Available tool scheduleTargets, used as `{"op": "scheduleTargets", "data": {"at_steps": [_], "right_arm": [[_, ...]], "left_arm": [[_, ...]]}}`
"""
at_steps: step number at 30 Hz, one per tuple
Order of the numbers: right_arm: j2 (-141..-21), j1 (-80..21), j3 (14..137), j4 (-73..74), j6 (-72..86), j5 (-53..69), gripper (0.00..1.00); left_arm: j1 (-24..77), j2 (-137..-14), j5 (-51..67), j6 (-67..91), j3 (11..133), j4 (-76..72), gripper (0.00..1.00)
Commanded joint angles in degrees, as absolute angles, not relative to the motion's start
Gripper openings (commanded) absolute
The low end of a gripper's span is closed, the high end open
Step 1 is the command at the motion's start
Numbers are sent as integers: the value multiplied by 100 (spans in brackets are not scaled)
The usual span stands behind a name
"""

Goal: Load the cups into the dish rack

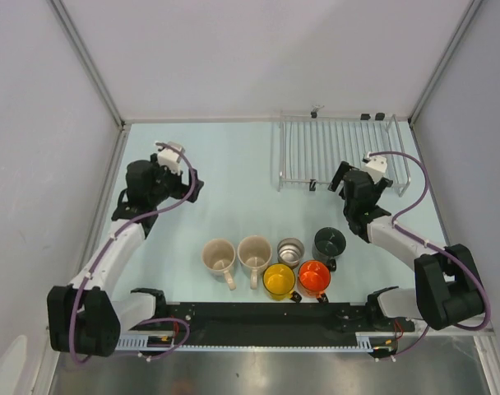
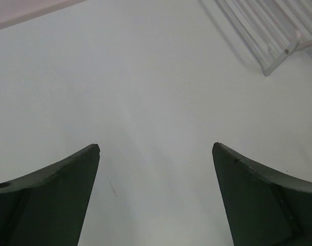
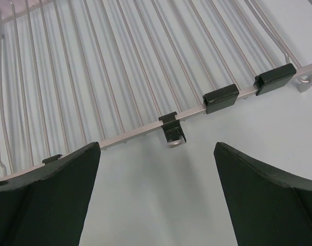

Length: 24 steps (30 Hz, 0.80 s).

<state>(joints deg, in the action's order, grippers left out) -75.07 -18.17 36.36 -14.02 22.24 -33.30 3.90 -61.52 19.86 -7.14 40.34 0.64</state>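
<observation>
Six cups stand near the front edge in the top view: two cream cups (image 1: pixel 219 256) (image 1: pixel 254 251), a steel cup (image 1: pixel 290 250), a dark cup (image 1: pixel 330 241), a yellow cup (image 1: pixel 279 281) and an orange cup (image 1: pixel 314 277). The wire dish rack (image 1: pixel 336 148) lies empty at the back right; it fills the top of the right wrist view (image 3: pixel 135 66), and a corner shows in the left wrist view (image 2: pixel 269 31). My left gripper (image 1: pixel 194 188) (image 2: pixel 156 148) is open over bare table at the left. My right gripper (image 1: pixel 339 178) (image 3: pixel 156 146) is open just short of the rack's near edge.
Grey walls with metal frame rails enclose the table on three sides. Black clips (image 3: pixel 221 97) (image 3: pixel 274 78) sit on the rack's near rail. A black rail with both arm bases (image 1: pixel 258 317) runs along the front edge.
</observation>
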Motion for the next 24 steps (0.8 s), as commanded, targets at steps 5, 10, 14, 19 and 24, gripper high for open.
{"op": "scheduleTargets", "data": {"at_steps": [5, 10, 14, 19, 24], "right_arm": [[-7058, -1872, 3472, -1942, 2039, -3059, 100], [-7014, -1846, 3445, -2004, 1978, -3111, 100], [-7172, -1837, 3524, -1942, 1951, -3269, 100], [-7198, -1898, 3525, -2048, 1925, -3226, 100], [-7259, -1969, 3498, -2250, 1784, -3217, 100]], "left_arm": [[1827, -7021, 1442, -993, 5343, 246, 100], [2925, -8066, 19, -915, 6327, 211, 96], [3383, -9042, -938, -397, 7091, 211, 98], [3621, -10325, -1144, -36, 8242, 552, 100], [3630, -11178, -774, 141, 9287, 834, 99]]}}
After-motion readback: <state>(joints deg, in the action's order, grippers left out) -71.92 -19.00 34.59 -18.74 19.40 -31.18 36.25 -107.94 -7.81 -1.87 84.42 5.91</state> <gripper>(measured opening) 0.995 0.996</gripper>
